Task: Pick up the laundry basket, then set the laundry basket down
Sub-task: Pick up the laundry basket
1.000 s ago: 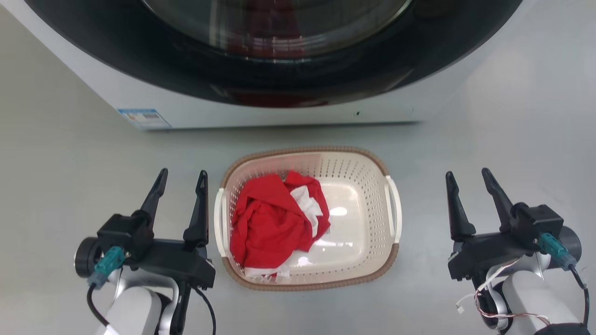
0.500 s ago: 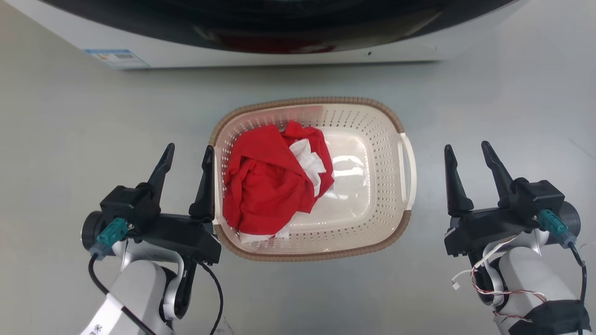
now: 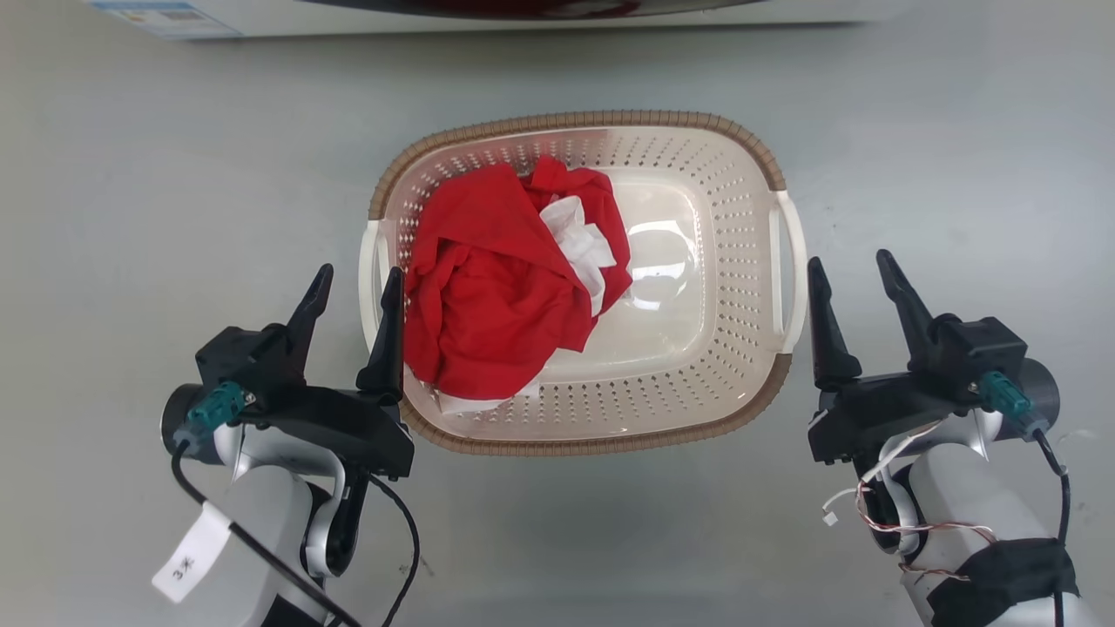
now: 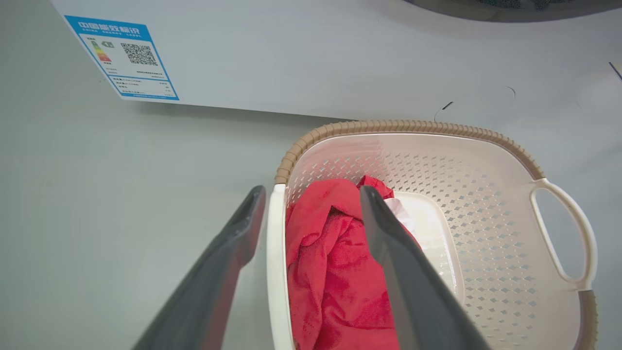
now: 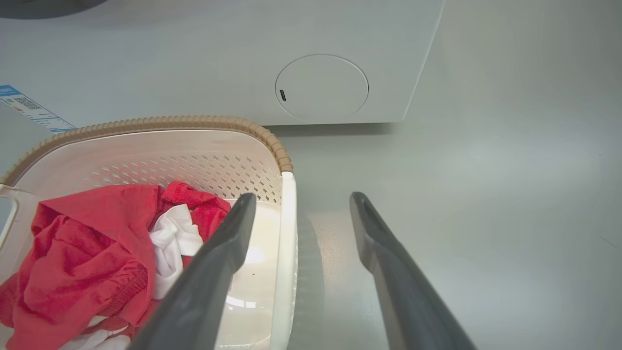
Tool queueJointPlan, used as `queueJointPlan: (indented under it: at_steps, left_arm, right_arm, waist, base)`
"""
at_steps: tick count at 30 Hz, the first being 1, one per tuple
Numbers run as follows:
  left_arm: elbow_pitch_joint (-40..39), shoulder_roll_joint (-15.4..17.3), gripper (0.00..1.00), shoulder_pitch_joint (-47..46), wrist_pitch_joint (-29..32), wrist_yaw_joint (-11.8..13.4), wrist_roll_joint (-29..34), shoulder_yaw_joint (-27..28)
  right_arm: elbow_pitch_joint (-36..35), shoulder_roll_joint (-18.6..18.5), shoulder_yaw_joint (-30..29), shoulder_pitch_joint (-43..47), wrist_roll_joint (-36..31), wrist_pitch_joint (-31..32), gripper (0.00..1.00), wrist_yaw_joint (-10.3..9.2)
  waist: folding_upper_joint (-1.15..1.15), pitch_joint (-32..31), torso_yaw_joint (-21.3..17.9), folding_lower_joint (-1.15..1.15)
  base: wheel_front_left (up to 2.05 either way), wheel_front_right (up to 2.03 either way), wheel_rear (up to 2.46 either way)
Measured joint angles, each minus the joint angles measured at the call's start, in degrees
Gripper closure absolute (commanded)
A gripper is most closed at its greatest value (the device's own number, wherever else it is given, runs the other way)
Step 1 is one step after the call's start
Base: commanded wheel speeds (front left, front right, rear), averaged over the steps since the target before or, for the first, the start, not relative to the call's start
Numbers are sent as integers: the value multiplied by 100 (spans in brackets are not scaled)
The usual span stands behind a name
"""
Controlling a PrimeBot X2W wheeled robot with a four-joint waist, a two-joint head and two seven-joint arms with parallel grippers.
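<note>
The basket [image 3: 740, 261] is seen standing on the floor [image 3: 131, 218], mouth up. Its long axis is laid side to side, parallel to the front of the washer [image 4: 340, 48] just beyond its far rim. A loop handle is carried on each short end, the left handle [image 3: 369, 279] and the right handle [image 3: 791, 261]. A red cloth [image 3: 488, 296] with some white in it is bunched in the basket's left half.

Now the arms. The left gripper [image 3: 360, 274] is held at the basket's left end with its fingers spread and pointed toward the far rim. In the left wrist view the left handle is straddled, with one finger outside the basket and the other over the cloth. Contact cannot be made out.

The right gripper [image 3: 849, 259] is mirrored at the basket's right end, fingers likewise parted. From the head, its inner finger is seen just outside the right handle. In the right wrist view that handle lies between the fingers. Both pale forearms are angled in from the basket's near side.
</note>
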Motion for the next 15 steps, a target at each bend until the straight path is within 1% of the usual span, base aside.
queueJointPlan:
  at_steps: [8, 15]
  left_arm:
    - [569, -47, 0, -271, 19, -110, -47, -15]
    - [1020, -33, 0, -792, 132, -216, -93, 37]
  right_arm:
    - [338, 115, 31, -231, 1, -1, 0, 33]
    - [633, 212, 92, -562, 2, -1, 0, 112]
  waist:
    - [0, 224, -19, 0]
    - [0, 296, -22, 0]
  base:
    - [0, 0, 0]
    - [0, 0, 0]
